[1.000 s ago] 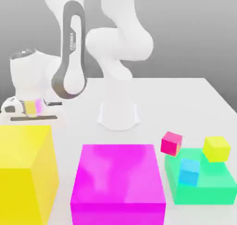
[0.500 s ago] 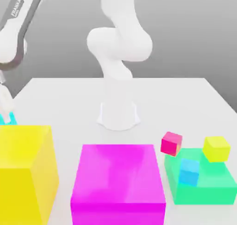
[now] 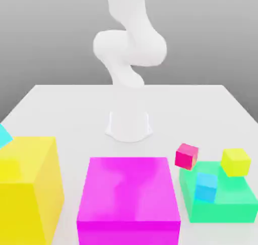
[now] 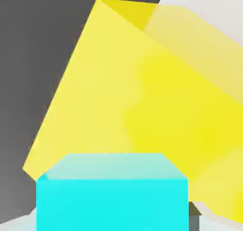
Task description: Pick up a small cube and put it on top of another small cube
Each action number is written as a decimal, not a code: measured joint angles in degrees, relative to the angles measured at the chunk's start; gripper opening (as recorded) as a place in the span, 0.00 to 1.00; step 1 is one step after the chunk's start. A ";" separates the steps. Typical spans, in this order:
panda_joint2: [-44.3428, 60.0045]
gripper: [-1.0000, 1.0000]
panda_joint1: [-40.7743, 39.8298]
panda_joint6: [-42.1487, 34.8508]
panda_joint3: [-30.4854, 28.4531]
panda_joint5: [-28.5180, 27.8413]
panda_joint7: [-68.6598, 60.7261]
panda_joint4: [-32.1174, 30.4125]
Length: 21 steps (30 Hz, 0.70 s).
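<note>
Cyan cube [image 4: 112, 204] — newly above yellow block [image 3: 35, 183] — in the pincer [image 4: 113, 220].

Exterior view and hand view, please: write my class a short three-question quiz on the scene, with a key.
1. Multiple choice: which big block sits between the yellow block and the green block in the exterior view?
A) a red one
B) a magenta one
C) a white one

2. True or false: the gripper is holding a cyan cube.

3. Fill in: of the small cubes, the one farthest to the exterior view's right is ____.

Key: 1 B; 2 true; 3 yellow.
</note>
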 joint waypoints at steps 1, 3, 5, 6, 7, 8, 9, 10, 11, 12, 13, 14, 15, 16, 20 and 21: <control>-0.18 0.00 2.06 0.30 1.31 -1.10 -0.51 -0.43; -0.59 0.00 6.05 1.43 4.18 -3.72 -1.82 -1.63; -1.01 0.00 10.34 2.94 7.01 -6.68 -3.38 -3.12; -1.23 0.00 12.57 3.79 8.47 -8.27 -4.22 -3.92; -1.43 0.00 14.89 4.68 9.92 -9.93 -5.11 -4.77; -1.64 0.00 17.35 5.61 11.36 -11.67 -6.03 -5.65; -1.85 0.00 19.88 6.59 12.82 -13.50 -7.00 -6.57; -2.07 0.00 22.16 7.50 14.08 -15.14 -7.87 -7.45; -2.26 0.00 24.37 8.34 15.31 -16.71 -8.78 -8.29; -2.77 0.00 25.92 9.64 16.01 -18.05 -8.78 -9.34; -3.46 0.00 27.11 11.16 16.53 -19.29 -8.31 -10.51; -4.24 0.00 28.14 12.81 16.96 -20.47 -7.58 -11.74; -5.08 0.00 29.11 14.51 17.38 -21.61 -6.73 -12.99; -5.95 0.00 30.03 16.22 17.79 -22.72 -5.83 -14.26; -9.58 0.00 33.42 23.02 19.72 -26.94 -2.23 -19.35; -10.51 0.00 34.21 24.71 20.13 -27.94 -1.35 -20.62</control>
